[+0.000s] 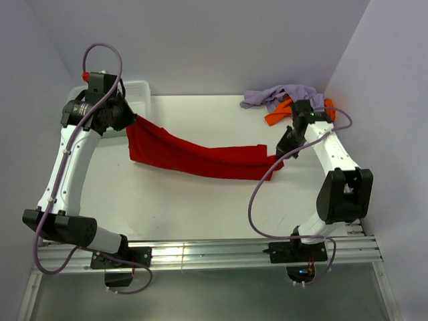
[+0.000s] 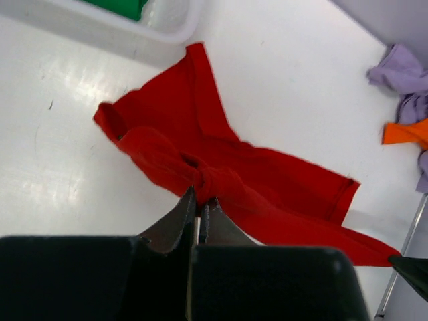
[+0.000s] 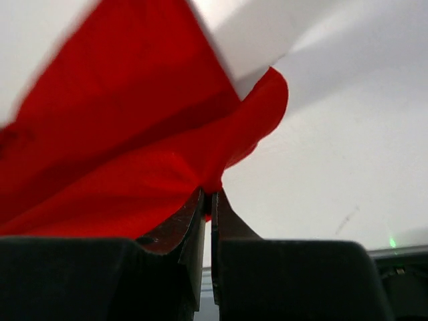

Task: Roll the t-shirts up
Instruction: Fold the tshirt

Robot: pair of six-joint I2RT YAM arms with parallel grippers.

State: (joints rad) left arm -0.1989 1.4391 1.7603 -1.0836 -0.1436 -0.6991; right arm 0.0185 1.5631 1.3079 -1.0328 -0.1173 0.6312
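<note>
A bright red t-shirt (image 1: 200, 157) hangs stretched between my two grippers, sagging onto the white table in its middle. My left gripper (image 1: 130, 120) is shut on its left end, near the basket; the left wrist view shows the jaws pinching bunched red cloth (image 2: 207, 177). My right gripper (image 1: 281, 150) is shut on the shirt's right end; the right wrist view shows the cloth (image 3: 120, 154) clamped at the fingertips. A lavender t-shirt (image 1: 277, 95) and an orange t-shirt (image 1: 277, 115) lie crumpled at the back right. A green t-shirt (image 2: 120, 7) lies in the basket.
A white plastic basket (image 1: 137, 90) stands at the back left, partly behind my left arm; its rim (image 2: 167, 30) shows in the left wrist view. Grey walls close in the table on three sides. A metal rail (image 1: 221, 251) runs along the near edge.
</note>
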